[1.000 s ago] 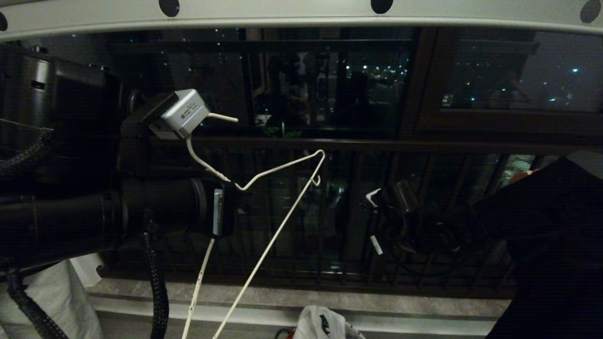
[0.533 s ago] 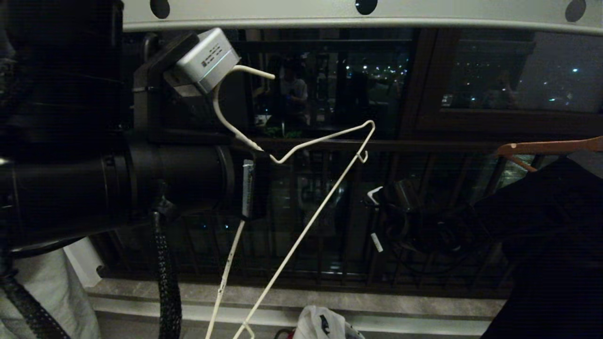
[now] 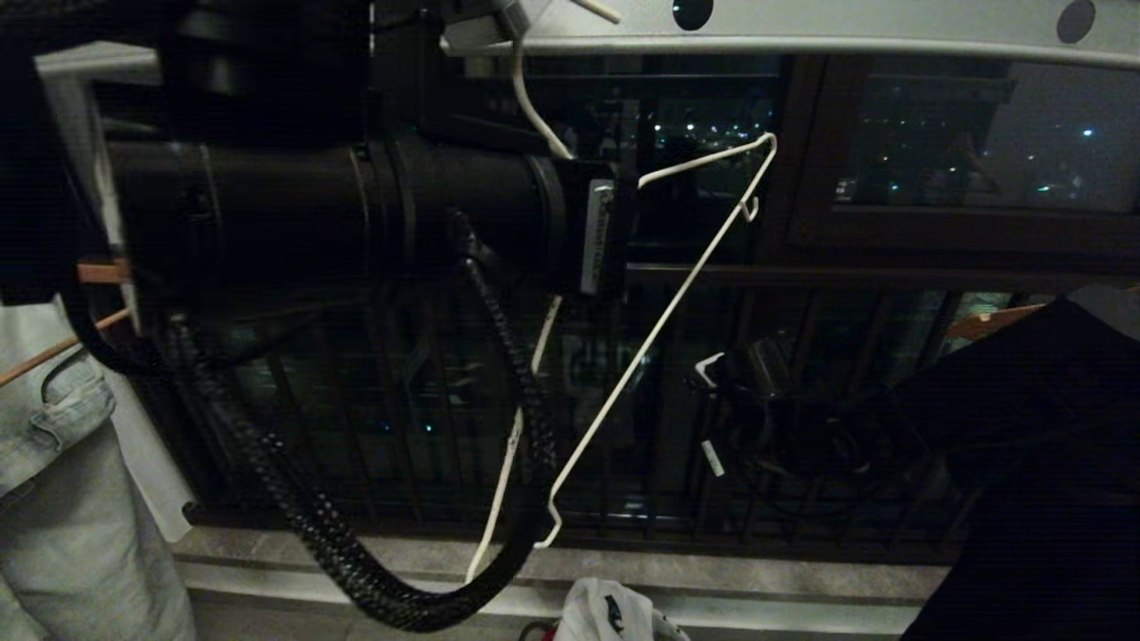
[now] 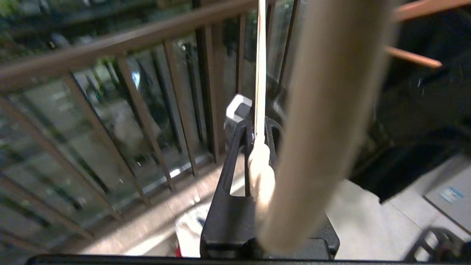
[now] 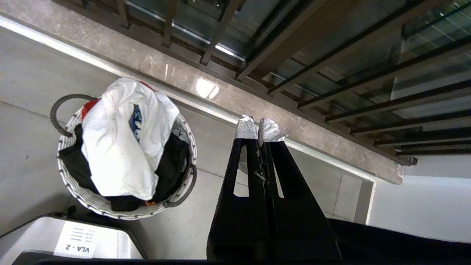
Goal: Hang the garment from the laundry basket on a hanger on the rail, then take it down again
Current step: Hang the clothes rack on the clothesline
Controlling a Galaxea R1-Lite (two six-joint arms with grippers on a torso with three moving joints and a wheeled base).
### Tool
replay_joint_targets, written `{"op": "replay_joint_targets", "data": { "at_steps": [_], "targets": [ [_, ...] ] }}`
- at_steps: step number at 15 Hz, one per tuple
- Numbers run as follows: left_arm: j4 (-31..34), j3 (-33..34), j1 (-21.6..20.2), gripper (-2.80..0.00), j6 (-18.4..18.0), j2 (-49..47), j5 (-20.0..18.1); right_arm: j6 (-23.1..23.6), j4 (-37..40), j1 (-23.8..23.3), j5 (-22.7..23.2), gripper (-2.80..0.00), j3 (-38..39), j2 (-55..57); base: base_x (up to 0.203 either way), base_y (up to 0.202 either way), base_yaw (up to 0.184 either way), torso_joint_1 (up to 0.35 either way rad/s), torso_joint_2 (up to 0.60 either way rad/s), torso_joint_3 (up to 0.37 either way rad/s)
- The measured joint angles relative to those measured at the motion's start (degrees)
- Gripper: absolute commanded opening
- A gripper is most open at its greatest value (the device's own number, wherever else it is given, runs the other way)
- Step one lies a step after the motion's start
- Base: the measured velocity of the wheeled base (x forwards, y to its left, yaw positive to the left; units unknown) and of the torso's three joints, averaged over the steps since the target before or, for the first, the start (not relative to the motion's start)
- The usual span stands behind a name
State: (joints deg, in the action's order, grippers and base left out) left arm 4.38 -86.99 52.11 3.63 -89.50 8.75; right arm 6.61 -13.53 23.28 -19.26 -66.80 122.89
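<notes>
My left gripper [image 3: 628, 191] is shut on the neck of the white wire hanger [image 3: 659, 329], high up and just under the rail [image 3: 891, 27]. The hanger hangs tilted and bare; its hook rises to the rail's height and runs out of the picture. In the left wrist view the wire [image 4: 260, 73] stands pinched between the black fingers of that gripper [image 4: 257, 127]. The white garment [image 5: 121, 147] with its blue print lies bunched in the laundry basket [image 5: 110, 213] on the floor, its top showing low in the head view [image 3: 606, 614]. My right gripper [image 5: 257, 129] is shut and empty, held low right of the hanger [image 3: 710, 459].
A pale denim garment [image 3: 62, 463] on a wooden hanger [image 3: 53, 347] hangs at far left. A black garment [image 3: 1024, 445] on another wooden hanger [image 3: 989, 320] fills the right. The dark balcony railing [image 3: 846, 276] stands behind, above a stone kerb. A white box [image 5: 81, 239] stands beside the basket.
My left arm has risen and swung right with the hanger, bringing its hook from mid-height up to the rail. The right arm has stayed still.
</notes>
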Motion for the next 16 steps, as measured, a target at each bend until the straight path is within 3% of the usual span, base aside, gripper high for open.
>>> {"op": "replay_joint_targets", "data": {
  "at_steps": [6, 11, 16],
  "targets": [
    [3.6, -10.4, 0.9, -2.8, -1.5, -6.9, 0.6, 0.0, 0.0, 0.0, 0.0, -2.8, -0.1, 0.1, 0.0, 0.0, 0.0, 0.0, 0.0, 0.0],
    [3.6, -14.8, 0.8, -2.8, -2.8, -11.2, 0.8, 0.0, 0.0, -0.3, 0.0, -2.8, -0.3, 0.2, 0.0, 0.0, 0.0, 0.0, 0.0, 0.0],
    [4.9, -20.2, 0.7, -2.8, -5.7, -15.0, 3.5, 0.0, 0.0, -0.4, 0.0, -2.8, -0.4, 0.2, 0.0, 0.0, 0.0, 0.0, 0.0, 0.0]
  ]
}}
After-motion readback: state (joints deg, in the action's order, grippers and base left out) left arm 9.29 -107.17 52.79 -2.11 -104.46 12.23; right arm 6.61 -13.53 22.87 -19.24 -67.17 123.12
